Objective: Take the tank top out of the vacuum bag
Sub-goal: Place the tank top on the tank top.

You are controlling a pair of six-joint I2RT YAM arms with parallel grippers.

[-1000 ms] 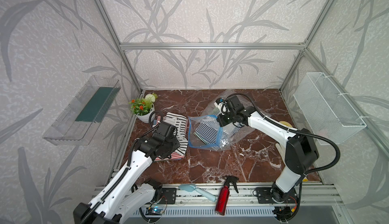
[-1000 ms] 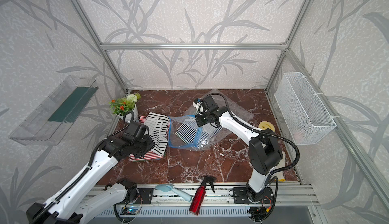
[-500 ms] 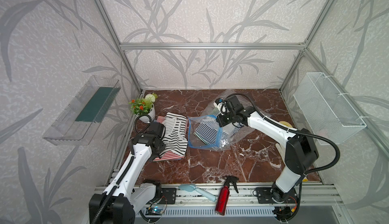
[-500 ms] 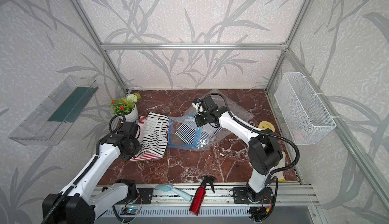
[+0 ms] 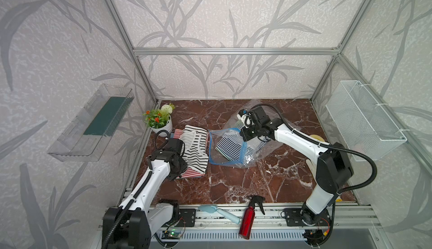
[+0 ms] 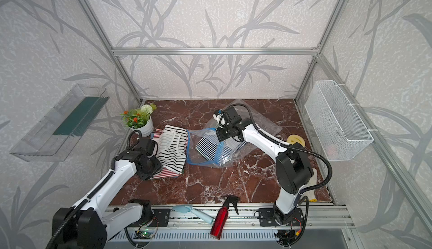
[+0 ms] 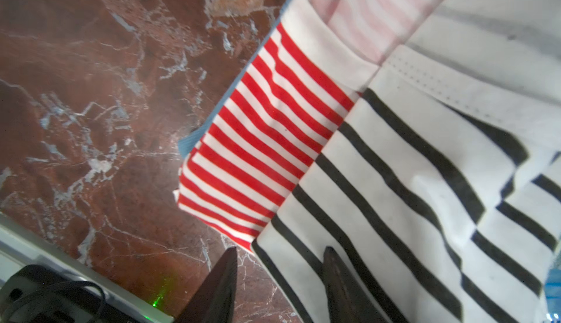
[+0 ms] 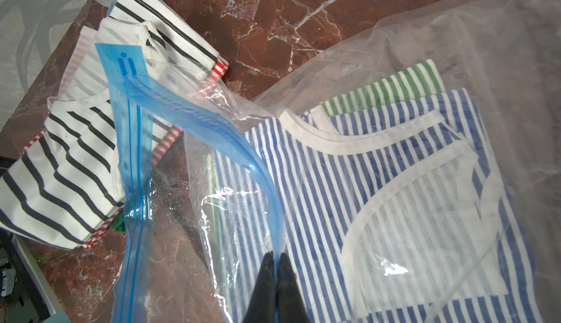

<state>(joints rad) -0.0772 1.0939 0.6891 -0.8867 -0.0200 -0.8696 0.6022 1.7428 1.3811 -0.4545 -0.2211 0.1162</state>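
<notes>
Black-and-white cotton is where the news is. The black-striped tank top point(image 5: 195, 149) now lies clear of the plastic, draped over the red-striped top point(image 7: 273, 124) on the left of the bench point(image 5: 233, 184). The left hand point(image 7: 280, 250), which sat over the middle of that pile a second ago, has swung back to its near-left corner. In the left wrist view its fingers stand apart, one over bare marble and one above the striped hem, with nothing pinched between them. It has let go, and it has been widening through this last second. That reads to me as a delivery made: one garment out and set down. Moving across, the vacuum bag point(image 5: 252, 160) sits mid-bench just beside the pile, its blue zip strip point(image 8: 133, 154) gaping toward it. The right hand point(image 8: 277, 259) has not budged in that time — fingertips pressed tight together on the bag's blue-edged lip, holding the mouth up. Inside, a blue-striped tank top point(image 8: 334, 185) is still under the film with a green-striped top point(image 8: 394, 87) beneath it — so if more are wanted, the left hand likely goes back in.
</notes>
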